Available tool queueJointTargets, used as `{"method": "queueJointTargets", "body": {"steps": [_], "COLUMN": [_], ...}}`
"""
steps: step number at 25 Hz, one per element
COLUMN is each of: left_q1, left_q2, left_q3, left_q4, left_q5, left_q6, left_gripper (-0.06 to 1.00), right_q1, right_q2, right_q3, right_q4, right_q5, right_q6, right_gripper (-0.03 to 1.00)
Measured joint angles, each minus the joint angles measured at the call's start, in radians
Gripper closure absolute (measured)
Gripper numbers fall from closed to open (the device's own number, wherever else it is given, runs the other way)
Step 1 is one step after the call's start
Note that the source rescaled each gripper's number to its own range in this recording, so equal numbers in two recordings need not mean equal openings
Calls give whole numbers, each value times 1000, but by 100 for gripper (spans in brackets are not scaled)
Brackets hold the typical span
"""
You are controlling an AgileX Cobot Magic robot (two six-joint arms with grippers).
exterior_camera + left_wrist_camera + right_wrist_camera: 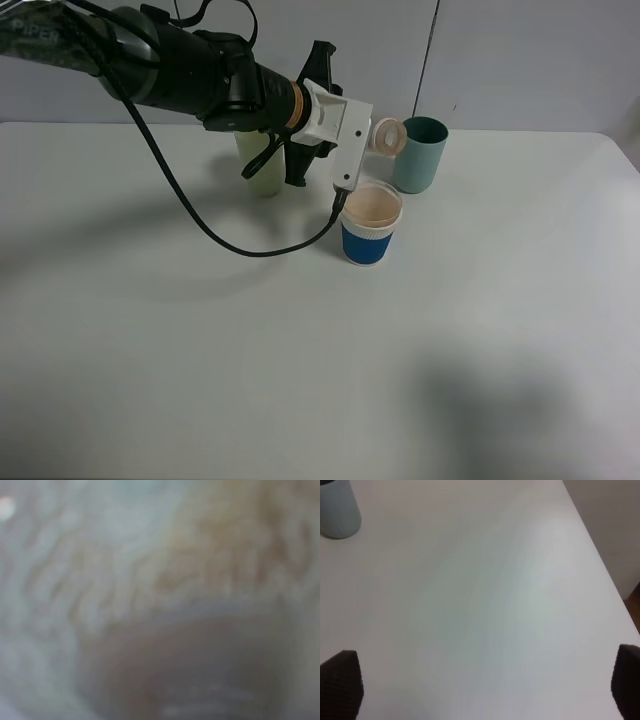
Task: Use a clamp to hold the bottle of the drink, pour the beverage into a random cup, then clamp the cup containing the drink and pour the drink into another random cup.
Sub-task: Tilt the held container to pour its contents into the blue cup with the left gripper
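We judge second pour under way, unfinished | bottle (262,165) stands on worktop (300,380) well left of teal cup (420,153) | pale cup (387,135) tilted at teal cup's left rim | left gripper (335,128) jaws hidden, we cannot tell | right gripper (485,685) jaws wide, empty

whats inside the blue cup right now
The blue cup shows a pale peach inside; whether that is drink or bare lining is unclear. The arm's white camera block and its cable cover part of the rim.
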Motion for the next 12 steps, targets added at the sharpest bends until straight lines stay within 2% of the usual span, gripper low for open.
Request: {"method": "queueJointTargets", "body": {"steps": [12], "left_q1": [0], "left_q2": [0], "left_q3": [-11], "left_q4": [46], "left_q5": [8], "left_q6": [0], "left_gripper": [94], "right_q1": [0], "right_q2": [0], "right_q3": [0], "right_q4": [0], "right_q5": [0], "right_q6": [0], "right_gripper": [-3]}}
